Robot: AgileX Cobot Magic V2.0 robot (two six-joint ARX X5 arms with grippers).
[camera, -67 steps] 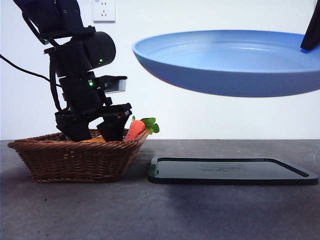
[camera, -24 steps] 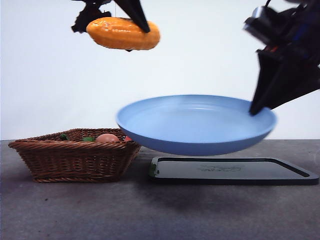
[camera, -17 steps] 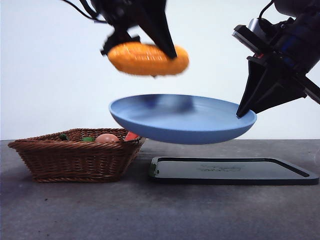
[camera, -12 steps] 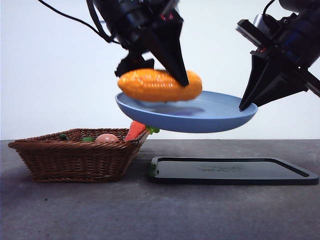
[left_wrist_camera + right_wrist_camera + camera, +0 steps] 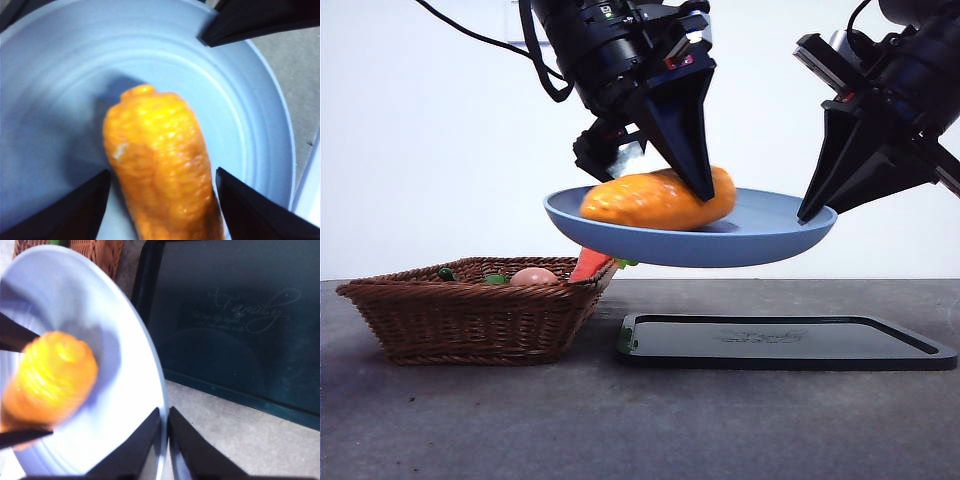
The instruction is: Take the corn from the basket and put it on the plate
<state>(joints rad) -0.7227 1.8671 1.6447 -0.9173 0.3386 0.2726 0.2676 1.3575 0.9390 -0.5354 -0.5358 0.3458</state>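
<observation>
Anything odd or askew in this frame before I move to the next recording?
The round light-blue plate is not on the table: the right gripper holds it by its rim, in the air above the flat black tray. The long orange-yellow corn cob lies in it between the left gripper's open jaws. Nothing looks spilled or damaged.

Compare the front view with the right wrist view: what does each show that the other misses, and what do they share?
Only the front view shows the basket's contents: the carrot and an egg-like thing. It also shows the plate held in the air above the table.

Only the right wrist view shows the script lettering on the black tray clearly enough to read.

Both show the corn on the plate between the left gripper's jaws and the right gripper shut on the plate's rim.
</observation>
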